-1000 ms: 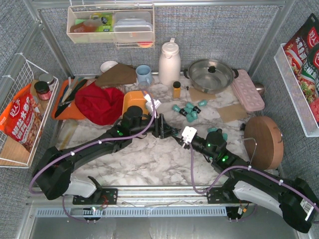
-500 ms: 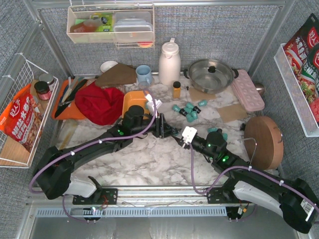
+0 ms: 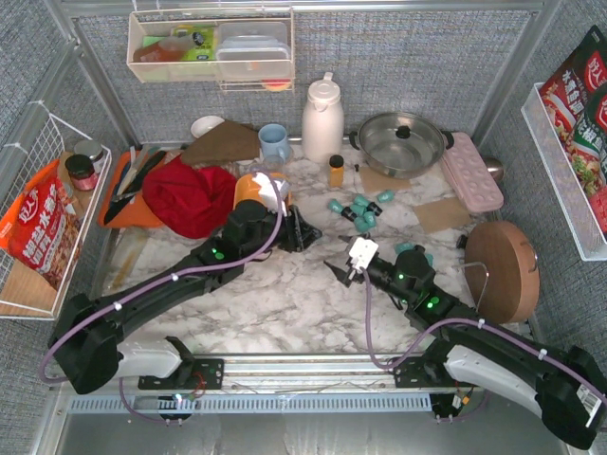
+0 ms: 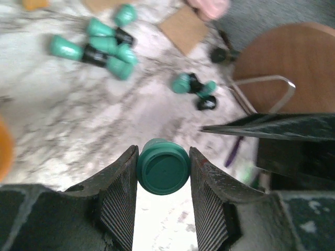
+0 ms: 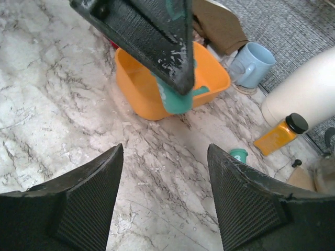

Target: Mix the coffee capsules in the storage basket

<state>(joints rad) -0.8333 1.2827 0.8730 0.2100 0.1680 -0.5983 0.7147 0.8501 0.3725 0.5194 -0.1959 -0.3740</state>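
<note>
My left gripper [image 3: 302,230] [image 4: 163,157] is shut on a teal coffee capsule [image 4: 163,166] and holds it above the table, just right of the orange-yellow storage basket [image 3: 248,190]. In the right wrist view that capsule [image 5: 175,99] hangs by the basket's [image 5: 137,78] near rim. My right gripper [image 3: 334,272] [image 5: 165,154] is open and empty over bare marble. Loose teal and black capsules [image 3: 358,209] lie in a cluster at mid-table, with a smaller group [image 3: 413,250] beside the right arm. They also show in the left wrist view [image 4: 102,48]. One lone teal capsule [image 5: 238,155] stands upright.
A red cloth [image 3: 190,194] lies left of the basket. A blue mug [image 3: 273,142], white thermos [image 3: 322,118], amber bottle [image 3: 336,171], steel pot [image 3: 398,142] and pink egg tray [image 3: 471,171] line the back. A round wooden board [image 3: 503,270] stands at right.
My left gripper has moved back and left toward the basket, carrying the teal capsule away from the right gripper. The right gripper has stayed nearly in place.
</note>
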